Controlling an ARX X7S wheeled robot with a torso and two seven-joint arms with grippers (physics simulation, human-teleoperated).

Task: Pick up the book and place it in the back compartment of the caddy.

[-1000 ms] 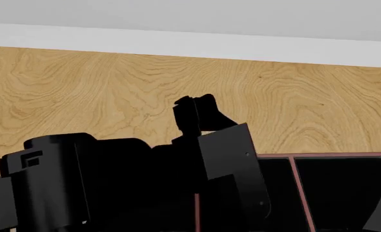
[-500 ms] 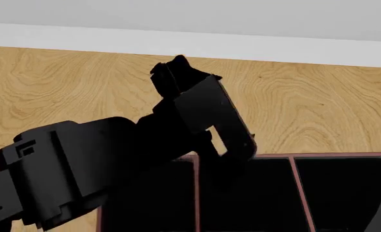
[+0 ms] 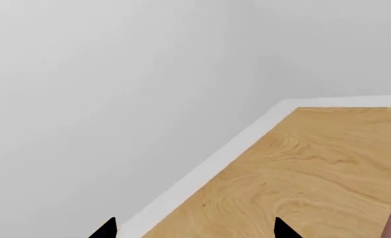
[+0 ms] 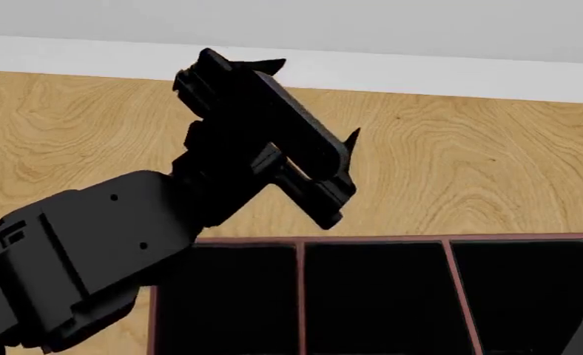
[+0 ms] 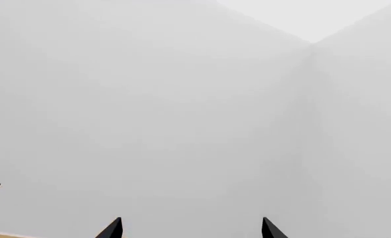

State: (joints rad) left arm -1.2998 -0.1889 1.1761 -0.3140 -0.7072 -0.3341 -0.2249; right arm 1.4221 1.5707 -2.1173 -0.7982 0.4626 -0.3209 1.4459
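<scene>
The left claw (image 4: pixel 311 100) is spread, its two pointed black tips well apart with nothing between them. In the left wrist view the same left claw (image 3: pixel 194 230) shows only those two tips, open over bare wood and the pale strip along the counter's far edge. It is held up above the wooden counter (image 4: pixel 469 163), tilted, at the end of the bulky black left arm (image 4: pixel 84 259) that rises from the lower left of the head view. The right claw (image 5: pixel 191 230) is spread too – two black tips apart, facing a plain white wall (image 5: pixel 182 99) and pinching nothing. Below the left claw, at the near edge of the head view, the caddy (image 4: pixel 371 239) sits on the counter: a thin reddish-brown rim and dividers around black cells. The book cannot be made out in any view – whether it lies in one of those black cells I cannot tell.
</scene>
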